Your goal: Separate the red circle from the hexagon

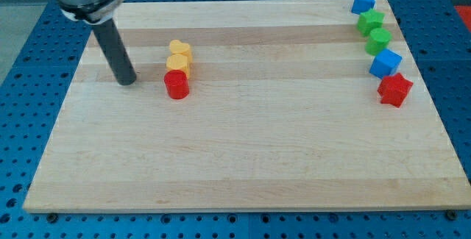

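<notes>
The red circle (176, 85) sits on the wooden board at the view's upper left, touching the yellow hexagon (179, 65) just above it. A yellow heart (179, 48) touches the hexagon from above, so the three form a short column. My tip (126, 81) rests on the board to the left of the red circle, about a block's width away from it and not touching any block.
At the view's upper right stand a blue block (363, 3), a green block (371, 22), a second green block (378, 40), a blue cube (385, 63) and a red star (394, 90) in a column near the board's (243, 151) right edge.
</notes>
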`<state>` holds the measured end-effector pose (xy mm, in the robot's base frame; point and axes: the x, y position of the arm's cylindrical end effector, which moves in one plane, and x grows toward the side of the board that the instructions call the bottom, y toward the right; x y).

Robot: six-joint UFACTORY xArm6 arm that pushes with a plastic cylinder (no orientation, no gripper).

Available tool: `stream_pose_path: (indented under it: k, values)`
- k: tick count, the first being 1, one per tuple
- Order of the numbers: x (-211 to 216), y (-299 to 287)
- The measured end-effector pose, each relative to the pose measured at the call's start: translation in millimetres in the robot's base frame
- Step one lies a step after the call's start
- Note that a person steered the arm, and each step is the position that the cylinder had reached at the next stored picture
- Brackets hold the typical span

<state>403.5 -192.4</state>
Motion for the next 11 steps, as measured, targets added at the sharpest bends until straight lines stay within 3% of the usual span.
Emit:
stream_pose_path:
  k: [2,8,10,11]
  values:
    - [1,64]
    - [104,173]
    - [106,241]
    - [92,242]
